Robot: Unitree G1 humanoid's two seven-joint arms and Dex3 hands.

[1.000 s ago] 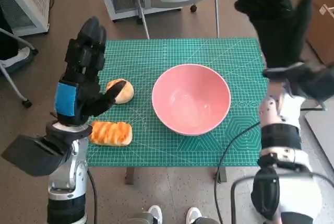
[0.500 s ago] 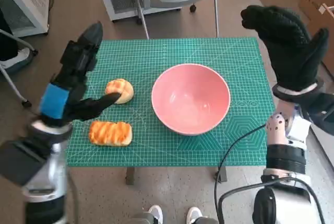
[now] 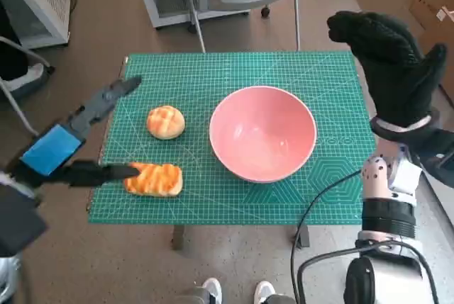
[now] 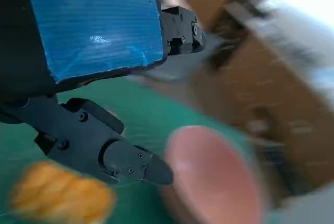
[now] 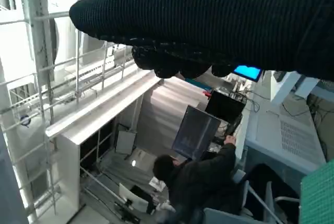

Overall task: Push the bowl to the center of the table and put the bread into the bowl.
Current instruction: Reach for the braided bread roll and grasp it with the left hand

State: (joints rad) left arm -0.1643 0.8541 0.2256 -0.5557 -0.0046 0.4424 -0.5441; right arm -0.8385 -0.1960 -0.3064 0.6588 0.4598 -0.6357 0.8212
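1. At the far left of the head view I see my left hand (image 3: 60, 149) raised well above the table at its left edge, holding nothing; its fingers are spread apart, one reaching up toward the mat's upper left corner, another pointing right with its tip at the left end of the striped bread (image 3: 154, 179); it does not touch the bread.
2. The green mat (image 3: 213, 70) covers the table; the striped bread lies in the lower left of the frame, near the mat's front edge and close to its left edge.
3. Just above it, apart from it, sits the round bun (image 3: 166, 121); bare mat lies between the bun and the left edge, and a gap lies between the bun and the bowl.
4. The pink bowl (image 3: 262, 132) stands upright at about the middle of the mat, a little right of centre, with nothing in it; open mat runs behind it to the far edge, and a slightly wider strip lies in front.
5. At the upper right my right hand (image 3: 392, 63) is raised over the mat's right edge, holding nothing, its gloved fingers loosely apart; bare mat shows between the bowl and that edge.
6. The left wrist view is blurred; it shows the bowl and the striped bread as smears beyond the black fingers (image 4: 130, 161).
7. The right wrist view shows a person (image 5: 198, 177) seated at a screen.
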